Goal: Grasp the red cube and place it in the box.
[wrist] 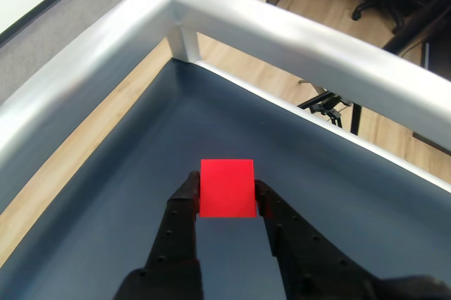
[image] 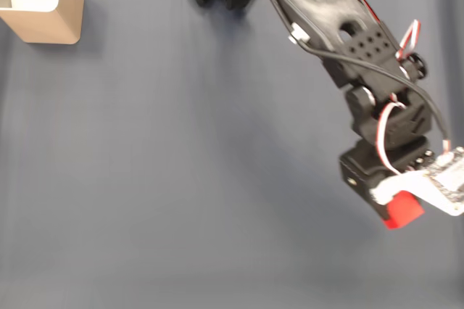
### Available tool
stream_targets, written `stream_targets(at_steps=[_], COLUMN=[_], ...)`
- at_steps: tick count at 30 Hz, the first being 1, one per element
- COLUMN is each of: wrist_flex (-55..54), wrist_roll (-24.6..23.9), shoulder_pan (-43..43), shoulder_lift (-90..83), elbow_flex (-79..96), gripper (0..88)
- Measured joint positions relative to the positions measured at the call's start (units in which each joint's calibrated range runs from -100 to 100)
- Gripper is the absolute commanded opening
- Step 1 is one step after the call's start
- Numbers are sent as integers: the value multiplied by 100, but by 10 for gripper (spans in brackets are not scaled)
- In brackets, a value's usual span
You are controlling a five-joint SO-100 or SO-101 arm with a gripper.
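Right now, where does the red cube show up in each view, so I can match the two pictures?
Fixed view: the red cube is at lower right, under the arm's tip.
Wrist view: it sits at lower centre, between the hand's two black fingers.
Shared landmark: the dark blue mat, seen around the cube in both.

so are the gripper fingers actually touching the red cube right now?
Touching. In the wrist view the red cube sits between the gripper fingers, both pressed against its sides with no visible gap.

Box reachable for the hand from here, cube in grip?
Probably yes. The hand grips the red cube, and bare mat lies between it and the box at the far corner.
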Motion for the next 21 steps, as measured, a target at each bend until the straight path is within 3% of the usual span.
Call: stream_targets(at_steps=[21], wrist_flex=[597], wrist_roll=[-122], shoulder_pan=[2389], shoulder_lift=[-4116], elbow_flex=[3291], gripper=[45])
